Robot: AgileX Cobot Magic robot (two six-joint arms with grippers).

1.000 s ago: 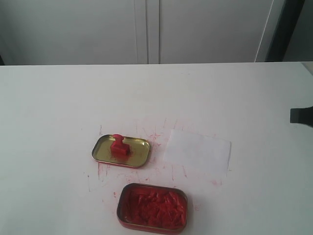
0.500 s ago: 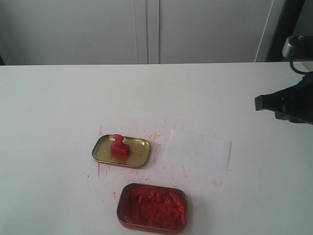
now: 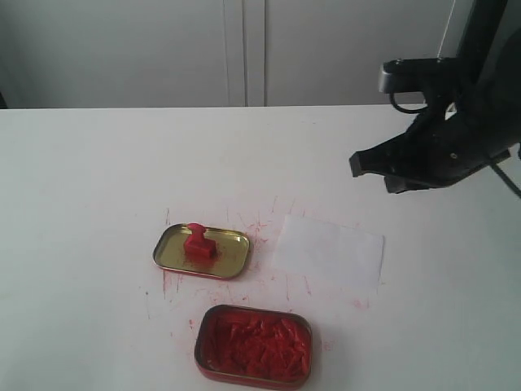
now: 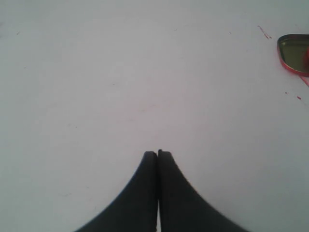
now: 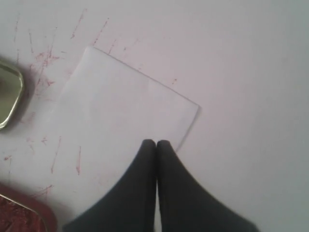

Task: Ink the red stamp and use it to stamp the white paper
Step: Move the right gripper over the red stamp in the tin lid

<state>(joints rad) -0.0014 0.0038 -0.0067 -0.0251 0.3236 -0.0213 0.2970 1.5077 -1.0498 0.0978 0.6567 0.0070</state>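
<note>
Toward the near edge of the tabletop (image 3: 81, 187), red stamp (image 3: 198, 243) upright in gold lid (image 3: 234, 252), white paper (image 3: 330, 252) flat beside it on the right-edge side, red ink tin (image 3: 199, 352) nearest the edge, right gripper (image 5: 156, 143) closed, empty, above the paper, left gripper (image 4: 157, 153) closed, empty, over bare tabletop

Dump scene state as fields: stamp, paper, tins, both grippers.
red stamp: upright in gold lid, ungrasped
white paper: flat, no stamp mark visible
gold lid: beside white paper
ink tin: open, full of red ink
left gripper: shut, empty, over bare table
right gripper: shut, empty, white paper below it
</note>
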